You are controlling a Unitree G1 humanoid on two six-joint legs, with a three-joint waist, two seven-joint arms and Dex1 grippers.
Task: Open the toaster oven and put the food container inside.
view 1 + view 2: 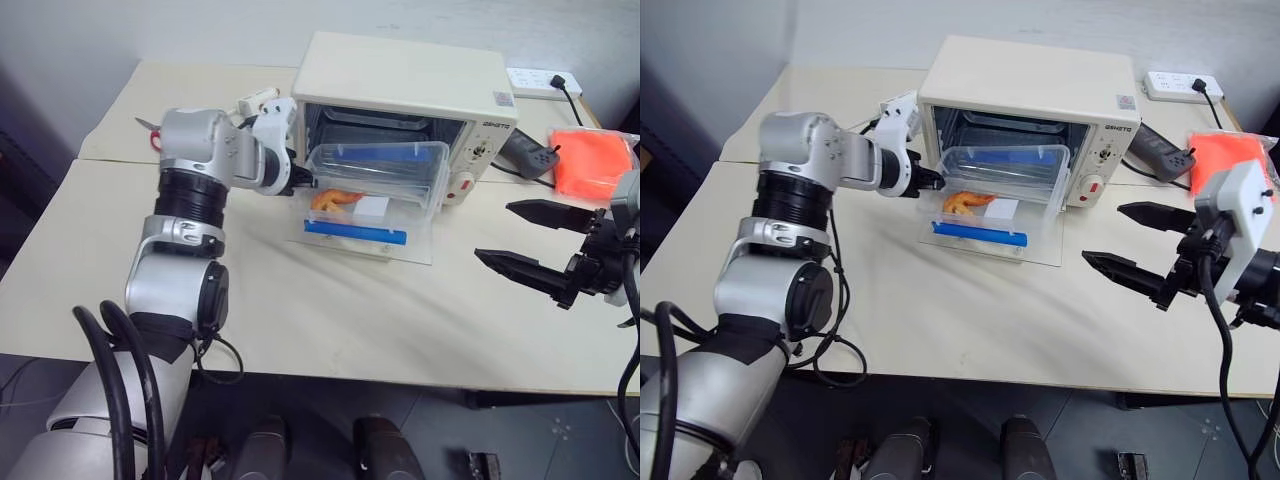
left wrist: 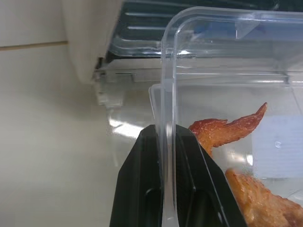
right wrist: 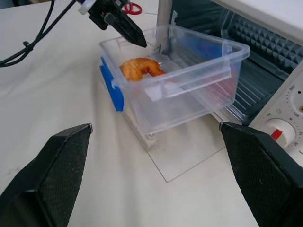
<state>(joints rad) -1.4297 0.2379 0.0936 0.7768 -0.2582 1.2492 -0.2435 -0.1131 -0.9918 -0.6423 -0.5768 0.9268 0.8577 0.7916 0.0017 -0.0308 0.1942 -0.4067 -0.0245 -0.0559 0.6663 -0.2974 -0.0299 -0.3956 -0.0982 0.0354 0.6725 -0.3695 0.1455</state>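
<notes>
The cream-white toaster oven [image 1: 400,75] stands at the back of the table with its glass door [image 1: 418,250] dropped flat. On that door rests the clear food container [image 1: 375,190], blue clip bar toward me, orange food inside, its far end reaching into the oven's mouth. My left gripper [image 1: 300,183] is at the container's left end, shut on its thin clear wall; the left wrist view has the black fingers [image 2: 142,179] pinching that wall [image 2: 168,94]. My right gripper [image 1: 1102,232] hovers open to the right of the door, apart from everything.
An orange plastic bag [image 1: 590,160] lies at the far right, with a black device [image 1: 530,157] beside the oven and a white power strip [image 1: 540,80] behind. Red scissors [image 1: 155,135] lie at the back left. The table's front edge [image 1: 400,385] runs close below the arms.
</notes>
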